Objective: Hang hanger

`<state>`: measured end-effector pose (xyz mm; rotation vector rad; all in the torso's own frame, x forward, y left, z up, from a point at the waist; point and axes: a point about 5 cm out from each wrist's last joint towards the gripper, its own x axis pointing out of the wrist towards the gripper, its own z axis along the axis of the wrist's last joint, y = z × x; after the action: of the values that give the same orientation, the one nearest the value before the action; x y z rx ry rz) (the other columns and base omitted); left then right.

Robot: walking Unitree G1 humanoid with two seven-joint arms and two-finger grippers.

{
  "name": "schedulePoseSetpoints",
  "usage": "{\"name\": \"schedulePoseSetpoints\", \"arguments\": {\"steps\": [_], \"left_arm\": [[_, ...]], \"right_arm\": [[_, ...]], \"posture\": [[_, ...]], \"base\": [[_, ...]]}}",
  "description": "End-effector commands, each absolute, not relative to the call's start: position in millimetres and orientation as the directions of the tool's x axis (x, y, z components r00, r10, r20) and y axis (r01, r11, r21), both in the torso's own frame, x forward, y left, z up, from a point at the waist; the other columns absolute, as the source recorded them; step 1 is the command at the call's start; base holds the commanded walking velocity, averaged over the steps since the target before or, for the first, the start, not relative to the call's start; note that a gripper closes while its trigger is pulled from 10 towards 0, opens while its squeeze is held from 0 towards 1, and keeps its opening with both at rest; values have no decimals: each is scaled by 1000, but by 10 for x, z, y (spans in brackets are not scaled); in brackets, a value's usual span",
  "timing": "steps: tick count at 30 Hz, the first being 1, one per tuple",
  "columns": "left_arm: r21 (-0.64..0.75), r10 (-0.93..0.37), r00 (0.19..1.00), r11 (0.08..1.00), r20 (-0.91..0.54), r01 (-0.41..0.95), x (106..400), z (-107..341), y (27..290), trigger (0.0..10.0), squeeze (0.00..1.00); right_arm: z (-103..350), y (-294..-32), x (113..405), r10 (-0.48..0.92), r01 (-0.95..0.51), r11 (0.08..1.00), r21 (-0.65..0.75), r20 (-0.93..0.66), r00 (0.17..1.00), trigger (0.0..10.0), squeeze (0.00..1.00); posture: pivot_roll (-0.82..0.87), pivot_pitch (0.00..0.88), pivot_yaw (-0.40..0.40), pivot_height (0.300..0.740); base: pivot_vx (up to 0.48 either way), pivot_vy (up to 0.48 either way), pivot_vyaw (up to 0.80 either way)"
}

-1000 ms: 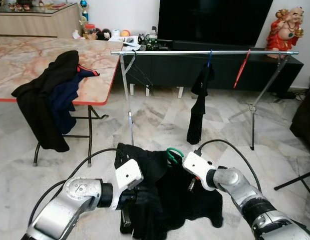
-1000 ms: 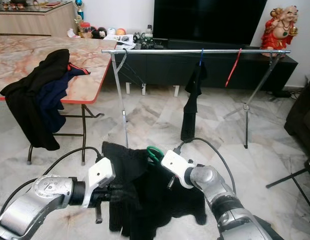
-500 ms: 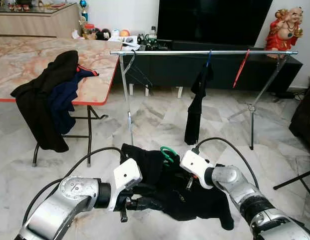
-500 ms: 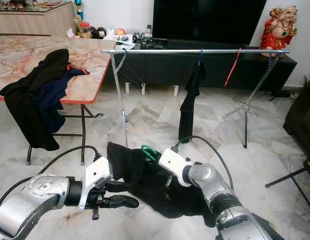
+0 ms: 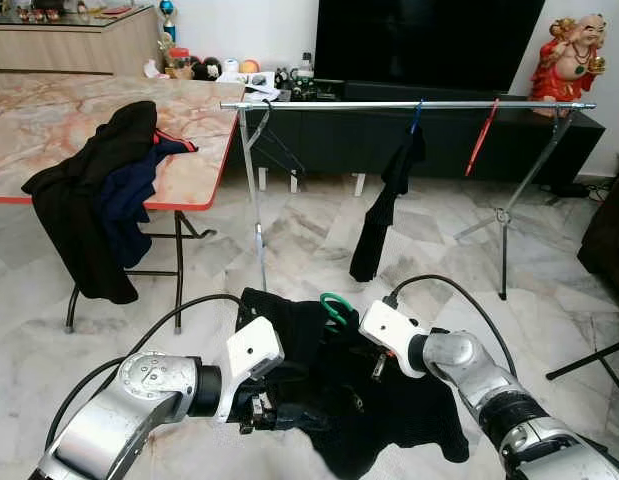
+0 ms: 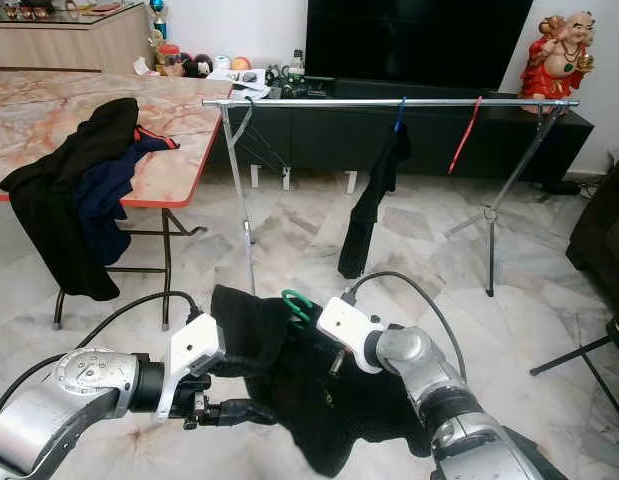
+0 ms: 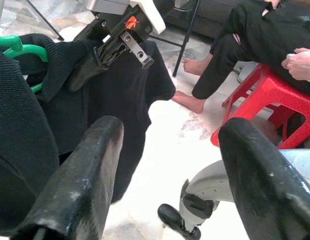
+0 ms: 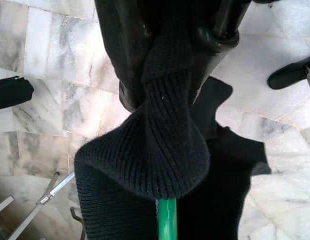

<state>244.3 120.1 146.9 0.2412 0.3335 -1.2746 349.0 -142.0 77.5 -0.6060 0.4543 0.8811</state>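
Observation:
A black knit garment (image 5: 364,405) hangs on a green hanger (image 5: 336,308), held low over the floor in front of me. My right gripper (image 8: 170,75) is shut on the garment's neck, bunched over the hanger's green stem (image 8: 166,220). My left gripper (image 7: 170,130) is open with nothing between its fingers. It sits at the garment's left side (image 5: 277,412), one finger against the cloth. Beyond stands the metal clothes rail (image 5: 409,104), carrying a black garment on a blue hanger (image 5: 381,215) and a bare red hanger (image 5: 482,135).
A marble-topped folding table (image 5: 49,120) stands at the left with dark clothes (image 5: 89,200) draped over its edge. The rail's legs (image 5: 259,230) spread on the marble floor before a black TV console (image 5: 439,140). A person (image 7: 255,40) sits on a red stool (image 7: 265,100) nearby.
My left gripper still stands open at the garment's side. The held garment's hem has swung lower. The black garment on the rail swings to the left.

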Motion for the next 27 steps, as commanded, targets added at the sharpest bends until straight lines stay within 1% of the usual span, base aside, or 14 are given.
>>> {"name": "schedulePoseSetpoints", "arguments": {"steps": [1, 4, 5, 6, 7, 8, 9, 12, 15, 18, 19, 22, 26, 27], "left_arm": [[3, -891, 255, 273, -375, 962, 2430, 1506, 1206, 10000, 1000], [0, -885, 259, 281, -386, 960, 2423, 1508, 1219, 10000, 1000], [51, -810, 358, 379, -464, 924, 2547, 1328, 1354, 10000, 0], [51, -810, 358, 379, -464, 924, 2547, 1328, 1354, 10000, 0], [97, -739, 422, 440, -525, 892, 2622, 1188, 1471, 10000, 0], [130, -690, 454, 469, -564, 874, 2656, 1090, 1553, 10000, 0], [146, -664, 467, 480, -585, 865, 2668, 1038, 1596, 10000, 0], [151, -654, 466, 479, -595, 865, 2660, 1019, 1609, 10000, 0], [184, -605, 486, 491, -631, 851, 2677, 954, 1663, 10000, 0], [170, -615, 474, 486, -631, 857, 2664, 936, 1661, 10000, 0], [149, -631, 458, 480, -626, 864, 2646, 933, 1648, 10000, 0], [52, -716, 377, 431, -588, 901, 2571, 943, 1564, 10000, 0], [43, -734, 346, 398, -584, 916, 2575, 930, 1513, 10000, 0], [39, -741, 342, 394, -578, 918, 2582, 939, 1499, 10000, 0]], "right_arm": [[895, -1421, 3559, 585, -803, 503, -321, -557, 589, 0, 0], [896, -1431, 3559, 583, -805, 494, -328, -563, 586, 0, 0], [838, -1532, 3465, 612, -872, 368, -322, -622, 488, 0, 0], [838, -1532, 3465, 612, -872, 368, -322, -622, 488, 0, 0], [785, -1615, 3383, 619, -912, 275, -304, -670, 410, 0, 0], [741, -1677, 3321, 614, -934, 213, -286, -704, 356, 0, 0], [716, -1711, 3289, 608, -943, 186, -277, -721, 332, 0, 0], [695, -1724, 3280, 599, -940, 193, -280, -725, 339, 0, 0], [662, -1738, 3258, 593, -944, 197, -266, -734, 331, 0, 0], [632, -1756, 3224, 589, -954, 168, -247, -751, 298, 0, 0], [608, -1769, 3185, 592, -966, 135, -221, -763, 258, 0, 0], [615, -1747, 3166, 619, -974, 109, -199, -753, 223, 0, 0], [633, -1667, 3118, 658, -990, 14, -138, -744, 113, 0, 0], [640, -1652, 3119, 662, -991, 6, -136, -742, 106, 0, 0]], "posture": [[204, 0, -61, 740], [204, 0, -61, 740], [197, 0, -62, 740], [197, 0, -62, 740], [196, 0, -62, 740], [195, 0, -62, 740], [195, 0, -62, 740], [195, 0, -61, 740], [196, 0, -62, 740], [196, 0, -62, 740], [199, 0, -64, 740], [206, 0, -66, 740], [207, 1, -64, 740], [205, 3, -64, 740]], "base": [[0, 0, 0], [0, 0, 0], [0, 0, 0], [0, 0, 0], [0, 0, 0], [0, 0, 0], [0, 0, 0], [0, 0, 0], [0, 0, 0], [0, 0, 0], [0, 0, 0], [0, 0, 0], [0, 0, 0], [0, 0, 0]]}}
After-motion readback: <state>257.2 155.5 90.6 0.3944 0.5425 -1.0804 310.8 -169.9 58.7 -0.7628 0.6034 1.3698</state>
